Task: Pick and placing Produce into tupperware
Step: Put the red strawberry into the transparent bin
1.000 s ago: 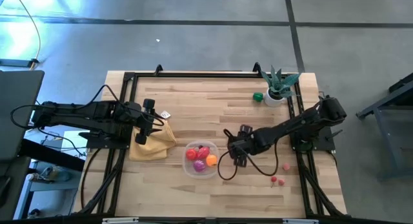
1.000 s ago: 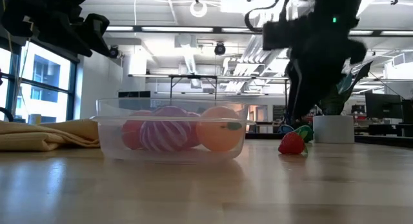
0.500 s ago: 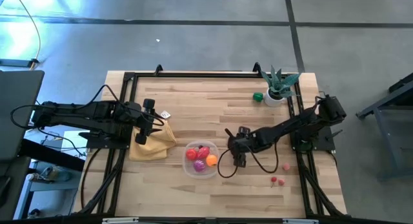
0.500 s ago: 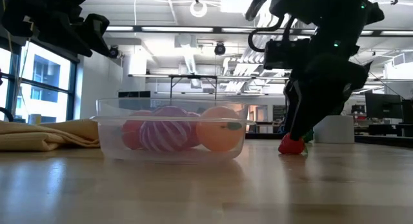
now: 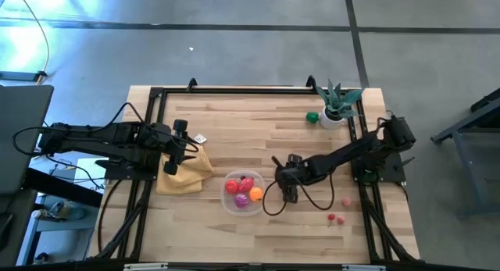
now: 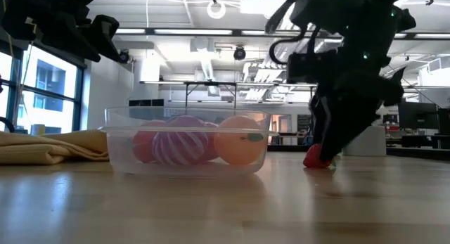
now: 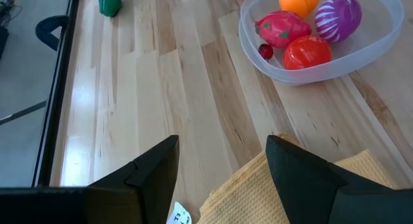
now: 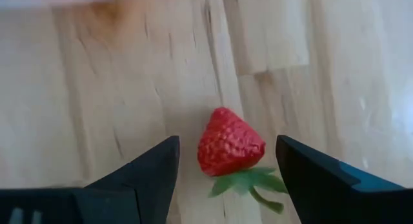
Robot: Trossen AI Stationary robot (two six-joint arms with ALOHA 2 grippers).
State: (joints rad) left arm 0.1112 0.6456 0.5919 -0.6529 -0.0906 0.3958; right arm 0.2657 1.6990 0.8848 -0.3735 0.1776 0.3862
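Room: open workshop with ceiling strip lights and windows behind a pale wooden plank table (image 5: 258, 130).
Change: over the last second the right gripper (image 8: 226, 161) has sunk from above the table to just over the strawberry (image 8: 230, 148); its fingers stand wide apart on either side of the fruit, holding nothing.
Meaning: by my reading the grasp is about to happen; the berry is not yet lifted.
Strawberry: bumpy red toy with a green leafy cap, lying on the table at about 3 o'clock from the tupperware (image 5: 232, 202), near it.
Tupperware: clear, shallow, round-cornered plastic near the table's middle; inside are a smooth orange ball (image 7: 298, 0), a striped magenta piece (image 7: 340, 16), a red tomato-like piece (image 7: 307, 51) and a pink one (image 7: 279, 27).
Loose produce: small red and pink bits at 3 to 4 o'clock, a green piece (image 5: 312, 116) at 1 o'clock beside a spiky potted plant (image 5: 336, 105).
Left gripper (image 7: 221, 164): unchanged, parked over a woven mustard cloth (image 5: 187, 173) at 9 o'clock, fingers parted and empty.
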